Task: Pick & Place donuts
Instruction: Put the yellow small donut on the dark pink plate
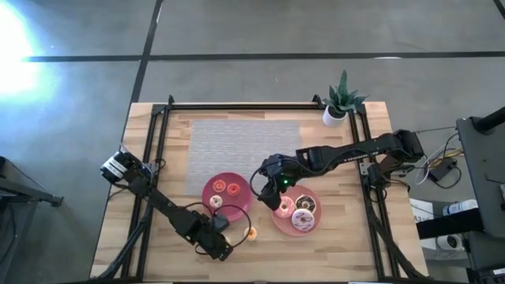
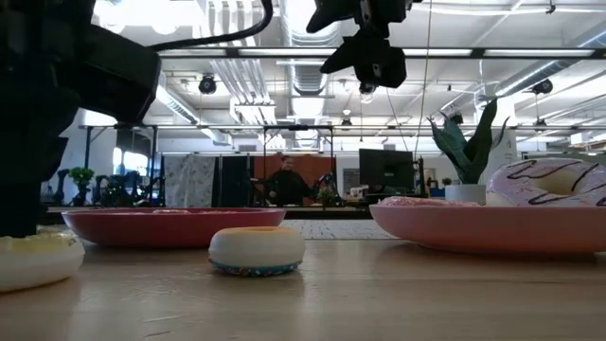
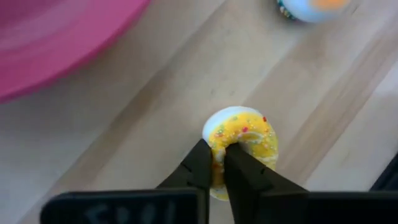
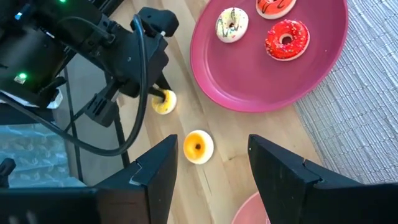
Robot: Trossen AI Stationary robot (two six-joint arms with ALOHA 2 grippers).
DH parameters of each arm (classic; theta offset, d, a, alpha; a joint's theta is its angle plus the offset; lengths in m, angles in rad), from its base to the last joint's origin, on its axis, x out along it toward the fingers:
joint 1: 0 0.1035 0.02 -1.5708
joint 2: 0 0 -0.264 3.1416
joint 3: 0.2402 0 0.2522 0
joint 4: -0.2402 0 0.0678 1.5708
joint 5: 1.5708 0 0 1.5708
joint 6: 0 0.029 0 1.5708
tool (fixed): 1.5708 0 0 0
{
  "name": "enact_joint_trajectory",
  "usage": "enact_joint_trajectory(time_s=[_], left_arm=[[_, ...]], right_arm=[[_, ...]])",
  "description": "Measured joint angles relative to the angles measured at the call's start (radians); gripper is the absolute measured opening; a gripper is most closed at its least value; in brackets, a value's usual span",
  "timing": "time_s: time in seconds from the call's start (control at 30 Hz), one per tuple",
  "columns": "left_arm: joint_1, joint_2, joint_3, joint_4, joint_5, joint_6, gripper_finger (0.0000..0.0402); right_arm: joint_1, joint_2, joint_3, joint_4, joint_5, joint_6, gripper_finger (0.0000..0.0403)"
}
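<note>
1. the left gripper (image 3: 216, 163) is down at the front of the wooden table (image 1: 347, 244), between the left plate and the table's front edge. its fingers are pinched nearly together on a small yellow sprinkled donut (image 3: 242, 140), one finger through or against the hole, with the donut resting on the wood.
2. the right wrist view shows that same yellow donut (image 4: 165, 102) under the left arm's dark fingers, just off the rim of the left plate (image 4: 249, 93).
3. a small orange donut (image 1: 251, 233) lies loose on the table just beside the left gripper, between the two plates and nearer the front edge.
4. the left plate (image 1: 207, 188) holds three small donuts: a red one (image 4: 286, 38), a white sprinkled one (image 4: 232, 24), and a third, red and white, cut off at the frame edge (image 4: 274, 6).
5. the right gripper (image 4: 211, 168) hangs in the air above the gap between the plates, fingers partly open, holding nothing.
6. the right plate (image 1: 278, 222) holds larger donuts: a pink one (image 1: 301, 220), a white one with dark lines (image 1: 305, 205), and a dark chocolate one.
7. a potted plant (image 1: 340, 99) stands at the far right corner, and a grey woven mat (image 1: 237, 146) covers the far middle of the table.
</note>
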Motion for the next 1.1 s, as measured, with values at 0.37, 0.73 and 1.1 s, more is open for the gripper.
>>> enact_joint_trajectory(time_s=[0.37,0.73,1.1], left_arm=[[0.061,-0.188,0.003,-0.131,-0.199,0.059,0.0001],[0.268,-0.169,0.001,-0.244,-0.096,0.279,0.0],[0.254,-0.165,-0.039,-0.241,-0.05,0.276,0.0006]], right_arm=[[0.007,-0.08,0.0,-0.026,0.092,-0.025,0.0187],[0.011,-0.162,-0.022,-0.086,0.177,-0.019,0.0187],[0.036,-0.16,-0.051,-0.106,0.207,-0.019,0.0187]])
